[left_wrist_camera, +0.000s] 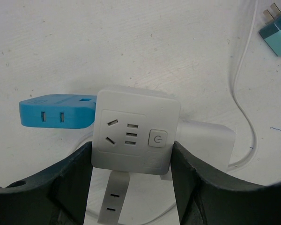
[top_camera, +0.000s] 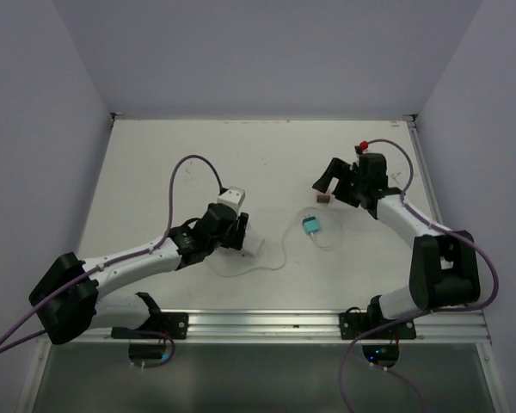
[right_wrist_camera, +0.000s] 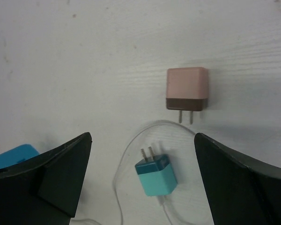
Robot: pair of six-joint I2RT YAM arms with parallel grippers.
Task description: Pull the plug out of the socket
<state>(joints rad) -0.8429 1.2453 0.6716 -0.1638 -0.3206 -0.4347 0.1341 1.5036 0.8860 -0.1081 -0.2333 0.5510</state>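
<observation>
Socket [left_wrist_camera: 136,136] and left hand [left_wrist_camera: 131,146] are sitting nearest, left of the table's [top_camera: 155,155] middle and toward its near edge. The hand is clamping the white cube from both sides, and the outlet face is pointing up at the wrist camera with nothing plugged into it. A blue adapter [left_wrist_camera: 56,111] is lying against the cube's left side; whether it is seated in a side outlet I cannot tell.

Between the two hands, about the table's middle, a teal plug [right_wrist_camera: 155,176] is lying loose on its white cable [left_wrist_camera: 243,79], prongs bare.

Farther out, right of the middle and toward the far edge, the pink plug [right_wrist_camera: 187,89] is lying flat on the table, well apart from the socket, with both prongs showing. The right hand [right_wrist_camera: 141,138] is hovering just over it with fingers spread wide, gripping nothing.

From that hand the pink plug is lying ahead of the open fingers and a little to the right of their centre line. Its long axis is running along the hand's line of reach, and the prongs are pointing back toward the hand. The right arm is by far the nearer one; the left is busy holding the cube.

Judging by this — the blue adapter still at the cube's side — the pull itself is looking unfinished.
</observation>
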